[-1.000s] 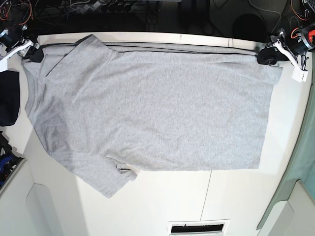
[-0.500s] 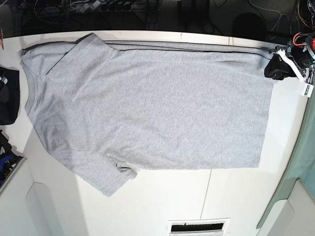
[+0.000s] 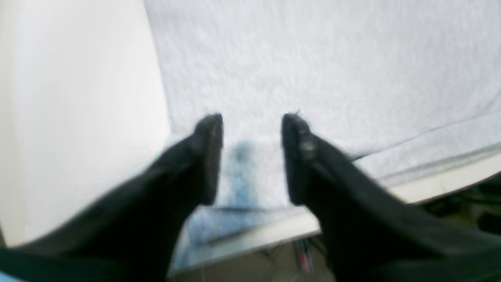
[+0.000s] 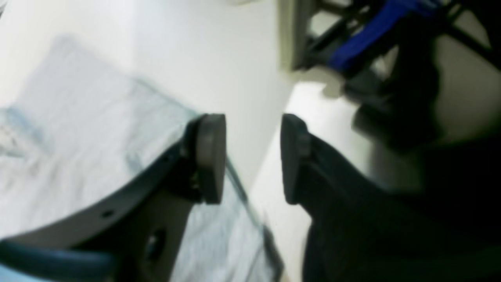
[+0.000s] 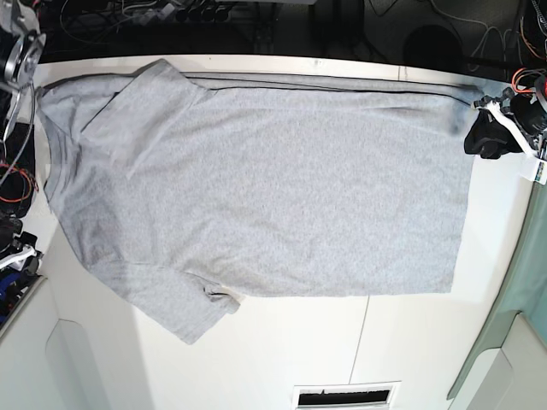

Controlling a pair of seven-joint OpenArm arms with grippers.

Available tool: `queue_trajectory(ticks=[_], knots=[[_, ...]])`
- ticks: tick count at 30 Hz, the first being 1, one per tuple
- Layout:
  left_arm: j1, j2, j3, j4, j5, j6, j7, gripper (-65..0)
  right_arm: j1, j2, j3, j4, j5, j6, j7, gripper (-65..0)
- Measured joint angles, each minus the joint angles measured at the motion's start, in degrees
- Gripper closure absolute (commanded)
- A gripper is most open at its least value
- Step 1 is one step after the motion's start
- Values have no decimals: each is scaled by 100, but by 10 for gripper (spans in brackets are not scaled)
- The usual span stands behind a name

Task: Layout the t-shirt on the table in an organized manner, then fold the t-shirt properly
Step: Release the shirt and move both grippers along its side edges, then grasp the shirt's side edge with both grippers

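Left gripper (image 3: 252, 156) released above the t-shirt (image 5: 256, 188) hem corner; right gripper (image 4: 252, 156) released too, partly seen from base.

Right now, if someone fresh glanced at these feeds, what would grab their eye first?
The t-shirt: a big grey shape spread flat and sideways over most of the white table, one sleeve pointing toward the near edge. Next, the left gripper, jaws apart over the shirt's far hem corner with nothing between them. The right gripper hangs open off the collar end.
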Motion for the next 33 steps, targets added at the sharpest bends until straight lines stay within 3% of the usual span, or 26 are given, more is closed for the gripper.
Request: queue_trajectory(ticks=[5, 9, 12, 15, 18, 24, 28, 33], knots=[[-232, -83, 37, -57, 144, 197, -81, -338, 337, -4, -2, -1147, -227, 24, 396, -306], [-815, -254, 400, -538, 234, 299, -170, -338, 162, -9, -2, -1729, -306, 446, 717, -306], [-1349, -260, 887, -1231, 490, 310, -256, -338, -7, -33, -2, -1886, -310, 485, 1040, -306], [-1967, -236, 1283, -1956, 695, 323, -385, -338, -61, -52, 0, -1886, -299, 673, 1069, -306], [-2706, -234, 1554, -2649, 929, 595, -529, -338, -90, -114, 0, -1882, -282, 850, 1106, -306], [-3936, -258, 1604, -4164, 1091, 638, -938, -338, -90, -114, -2, -1878, -225, 844, 1080, -306], [-4607, -186, 1622, -5132, 1416, 664, -1502, -333, -90, -164, -2, -1875, -149, 876, 1080, -306], [-5108, 24, 2092, -5974, 1488, 728, -1716, -333, -92, -125, 0, -1873, -162, 866, 1036, -306]])
